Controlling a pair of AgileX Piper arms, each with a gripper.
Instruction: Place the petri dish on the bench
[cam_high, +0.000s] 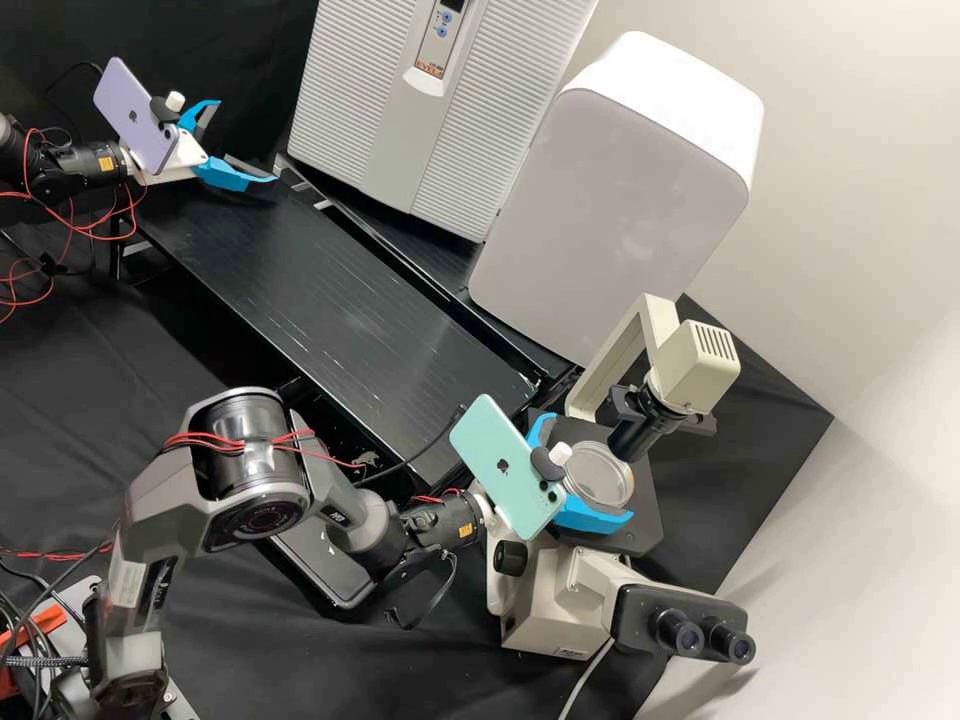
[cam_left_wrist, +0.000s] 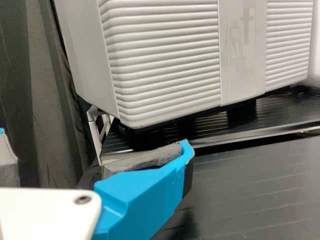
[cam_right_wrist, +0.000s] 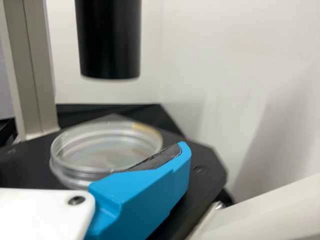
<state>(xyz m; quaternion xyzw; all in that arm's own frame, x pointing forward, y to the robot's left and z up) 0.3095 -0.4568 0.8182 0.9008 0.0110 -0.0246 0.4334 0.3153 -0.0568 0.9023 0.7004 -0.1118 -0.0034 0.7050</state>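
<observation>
Right tool (cam_high: 591, 466) open around the petri dish (cam_high: 598, 478) on the microscope stage (cam_high: 648, 508), near right; grasping seems in hand; next, a gentle squeeze (slippery rim, probably), then lifting; left tool (cam_high: 247, 141) open, far left.

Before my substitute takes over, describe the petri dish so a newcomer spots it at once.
Find the cream microscope with two black eyepieces. On its black stage, under the dark tube, sits the petri dish, between the open jaws of the right gripper. Unlike the stage and blue jaws, it is round, shallow and clear.
</observation>
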